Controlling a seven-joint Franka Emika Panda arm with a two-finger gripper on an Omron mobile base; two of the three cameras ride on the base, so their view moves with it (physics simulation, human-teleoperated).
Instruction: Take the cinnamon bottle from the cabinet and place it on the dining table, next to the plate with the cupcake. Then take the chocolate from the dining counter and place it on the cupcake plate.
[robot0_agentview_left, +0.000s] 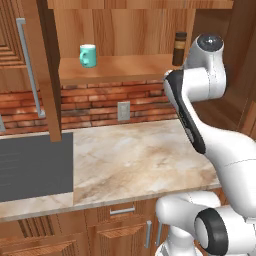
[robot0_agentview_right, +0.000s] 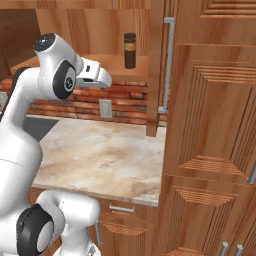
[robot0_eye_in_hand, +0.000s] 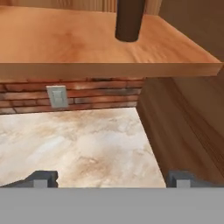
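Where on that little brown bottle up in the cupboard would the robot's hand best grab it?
Probably round the middle of the cinnamon bottle, coming level from the open front of the cabinet. It stands upright near the front of the shelf, a slim cylinder that the open hand could straddle.

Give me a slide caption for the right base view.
Cinnamon bottle stands on the open cabinet's shelf; arm's gripper waits below, jaws open.
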